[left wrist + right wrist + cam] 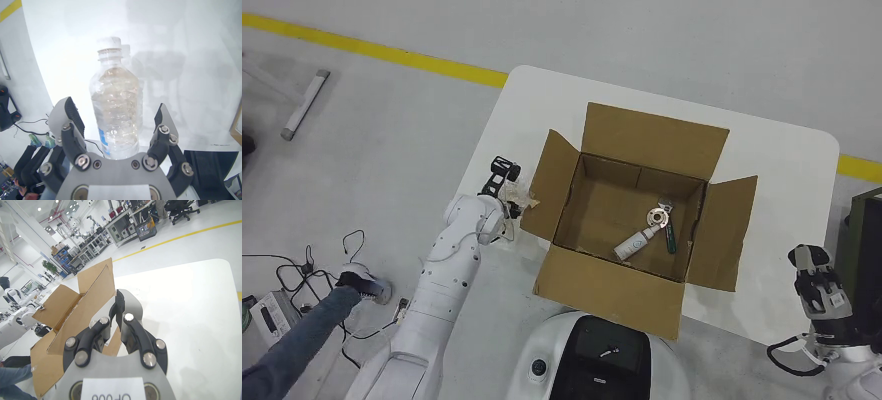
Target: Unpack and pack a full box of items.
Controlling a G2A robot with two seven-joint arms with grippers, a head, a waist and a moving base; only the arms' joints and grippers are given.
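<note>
L gripper (114, 103) is spread wide, w/ the water bottle (113, 85) between its pads (74, 115) and a gap on each side, so nothing's pinched. It's over the white table (782, 160), just beside the box (612, 290) on its left-flap side. Can't tell if the bottle stands or lies.

The box holds a small white bottle (634, 243) and a green-handled item (670, 235), so you're prob mid-unpack, w/ the water bottle being set out.

If you're letting go: keep the fingers spread and back off straight along the bottle's length, so neither pad clips it and it doesn't roll. Watch the flap edge beside the wrist.

If you're grabbing instead: centre the body between the pads and close on the mid section, not the neck. Thin clear plastic prob flexes, so squeeze gently.

R gripper (118, 298) is pressed together on nothing, near the table's right side, well apart from the box. Leave it parked.
</note>
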